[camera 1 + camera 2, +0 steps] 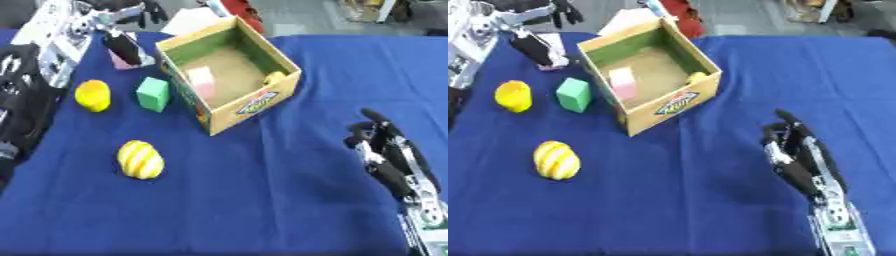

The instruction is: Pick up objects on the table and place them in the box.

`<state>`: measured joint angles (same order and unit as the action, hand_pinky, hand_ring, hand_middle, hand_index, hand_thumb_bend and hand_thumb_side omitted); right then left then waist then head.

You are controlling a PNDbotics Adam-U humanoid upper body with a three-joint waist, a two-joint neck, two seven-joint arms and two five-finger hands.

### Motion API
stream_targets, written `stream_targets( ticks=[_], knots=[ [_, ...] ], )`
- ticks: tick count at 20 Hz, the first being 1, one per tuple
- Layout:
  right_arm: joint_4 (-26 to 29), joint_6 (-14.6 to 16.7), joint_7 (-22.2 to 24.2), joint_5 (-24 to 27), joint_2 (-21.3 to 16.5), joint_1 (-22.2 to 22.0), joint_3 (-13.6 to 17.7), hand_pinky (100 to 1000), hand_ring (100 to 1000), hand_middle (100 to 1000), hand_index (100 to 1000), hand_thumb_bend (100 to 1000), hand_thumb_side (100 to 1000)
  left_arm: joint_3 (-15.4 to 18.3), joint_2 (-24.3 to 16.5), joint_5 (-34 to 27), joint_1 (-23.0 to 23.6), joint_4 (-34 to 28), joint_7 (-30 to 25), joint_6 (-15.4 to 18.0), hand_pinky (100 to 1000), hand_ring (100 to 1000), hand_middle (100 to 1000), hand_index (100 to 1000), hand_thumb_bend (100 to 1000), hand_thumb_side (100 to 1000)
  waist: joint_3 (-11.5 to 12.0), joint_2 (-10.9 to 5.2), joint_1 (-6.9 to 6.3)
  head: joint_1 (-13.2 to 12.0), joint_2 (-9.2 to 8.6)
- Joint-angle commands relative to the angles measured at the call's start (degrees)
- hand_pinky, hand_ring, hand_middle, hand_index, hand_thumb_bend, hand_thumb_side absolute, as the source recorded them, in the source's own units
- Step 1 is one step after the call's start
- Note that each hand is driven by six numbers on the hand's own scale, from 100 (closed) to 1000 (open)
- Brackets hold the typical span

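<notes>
Fingers of my left hand (pixel 122 46) are open above a pink block (pixel 125 61) by the box (pixel 254 102); it looks light, rigid, best pinched on flat sides. My right hand (pixel 798 150) hovers with fingers relaxed above the bench (pixel 710 200).

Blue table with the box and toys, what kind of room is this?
Probably a robot practice lab: a blue-covered table, a cardboard box with toy blocks beside it, like the green block, and the right robot hand hovering open.

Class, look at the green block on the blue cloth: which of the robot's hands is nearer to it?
Left. The left hand is just beyond the green block, over a pink thing at the table's far left. The right hand hovers far across the table, past the box.
</notes>
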<state>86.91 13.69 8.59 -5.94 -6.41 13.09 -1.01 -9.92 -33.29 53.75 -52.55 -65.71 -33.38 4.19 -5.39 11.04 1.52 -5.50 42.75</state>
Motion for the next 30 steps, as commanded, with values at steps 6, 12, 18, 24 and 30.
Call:
stream_targets(
  ticks=[6,12,18,24,30],
  knots=[
    [0.6,0.1,-0.2,-0.2,-1.1,0.3,0.5,650,616,660,925,100,420,3.7,-0.9,5.2,-0.4,10.7,0.2,-0.3,769,720,753,875,476,315,0.1,-1.06,0.06,0.3,-0.26],
    [0.6,0.1,-0.2,-0.2,-1.0,0.3,0.5,650,615,660,924,100,420,3.6,-0.3,7.6,0.0,13.8,-2.6,-0.1,770,722,761,878,524,359,0.1,-0.96,0.25,0.3,-0.16],
    [0.6,0.1,-0.2,-0.2,-1.0,0.3,0.5,650,615,660,924,100,420,3.7,-0.6,10.3,0.4,14.5,-4.4,-0.3,754,702,746,869,537,315,0.3,-0.96,0.29,0.3,-0.11],
    [0.5,0.1,-0.3,-0.2,-1.1,0.2,0.6,650,615,660,924,100,423,3.9,-1.5,11.2,0.8,13.6,-6.0,-0.2,691,617,661,802,518,216,0.7,-1.15,0.18,0.3,0.11],
    [0.4,0.0,-0.3,-0.3,-1.1,0.1,0.7,650,615,660,925,100,424,4.2,-2.5,12.1,1.0,10.5,-5.7,0.4,564,475,489,657,454,199,0.8,-1.26,0.06,0.3,0.26]
  ],
)
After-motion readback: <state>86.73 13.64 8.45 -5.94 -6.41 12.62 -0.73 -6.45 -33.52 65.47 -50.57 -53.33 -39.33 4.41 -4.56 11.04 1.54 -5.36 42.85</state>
